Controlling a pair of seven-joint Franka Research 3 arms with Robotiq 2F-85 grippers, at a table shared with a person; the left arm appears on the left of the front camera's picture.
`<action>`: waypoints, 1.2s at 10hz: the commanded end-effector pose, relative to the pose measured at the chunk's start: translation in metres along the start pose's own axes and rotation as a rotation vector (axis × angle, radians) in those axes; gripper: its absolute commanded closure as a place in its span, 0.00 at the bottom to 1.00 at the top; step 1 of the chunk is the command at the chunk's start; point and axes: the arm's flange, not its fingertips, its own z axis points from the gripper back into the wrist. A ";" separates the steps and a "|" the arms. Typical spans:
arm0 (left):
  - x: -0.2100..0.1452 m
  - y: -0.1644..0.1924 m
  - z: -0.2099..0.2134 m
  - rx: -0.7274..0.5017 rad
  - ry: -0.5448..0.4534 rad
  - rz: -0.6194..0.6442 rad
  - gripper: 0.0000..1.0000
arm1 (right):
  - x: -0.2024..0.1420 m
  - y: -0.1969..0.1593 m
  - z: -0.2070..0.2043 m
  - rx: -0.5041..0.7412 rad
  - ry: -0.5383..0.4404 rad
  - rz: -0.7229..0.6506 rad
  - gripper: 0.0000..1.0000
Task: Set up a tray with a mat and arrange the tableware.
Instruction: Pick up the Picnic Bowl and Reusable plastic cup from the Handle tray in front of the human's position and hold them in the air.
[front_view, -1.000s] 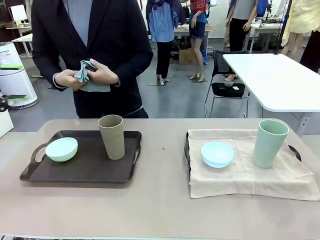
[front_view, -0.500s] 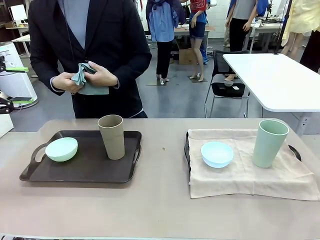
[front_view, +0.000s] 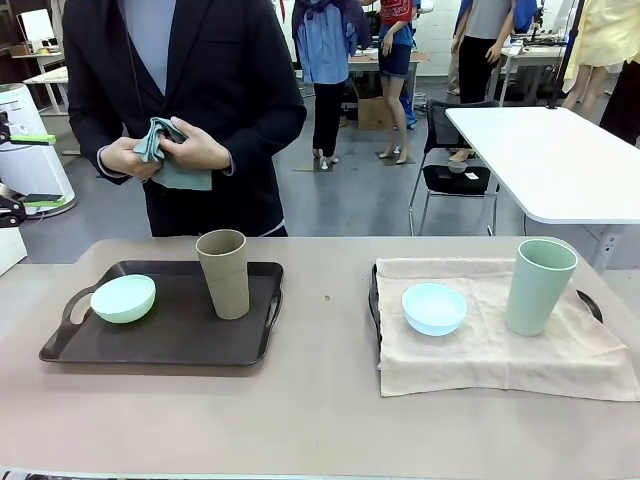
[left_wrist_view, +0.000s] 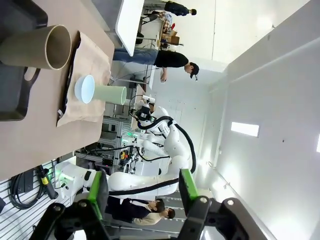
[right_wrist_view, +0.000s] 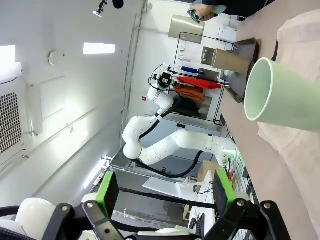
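Both cups stand upright, mouths up. The tan cup is beside the mint bowl on the bare dark tray, at the counter's left. The sage cup and blue bowl sit on a beige mat that hides most of a second tray. The left claw and right claw are spread and empty.

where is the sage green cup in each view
Front view: sage green cup stands at right on the beige mat.
Left wrist view: the cup upper left, beside the light blue bowl.
Right wrist view: the cup at right edge.
Shared landmark: tan-brown cup.
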 end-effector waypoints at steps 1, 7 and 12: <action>0.003 -0.003 0.000 -0.016 -0.012 -0.018 0.25 | 0.005 0.003 0.002 0.000 -0.003 0.009 0.00; 0.003 -0.003 0.000 -0.016 -0.012 -0.018 0.25 | 0.005 0.003 0.002 0.000 -0.003 0.009 0.00; 0.000 0.000 0.000 0.000 0.000 0.000 0.25 | 0.000 0.000 0.000 0.000 0.000 0.000 0.00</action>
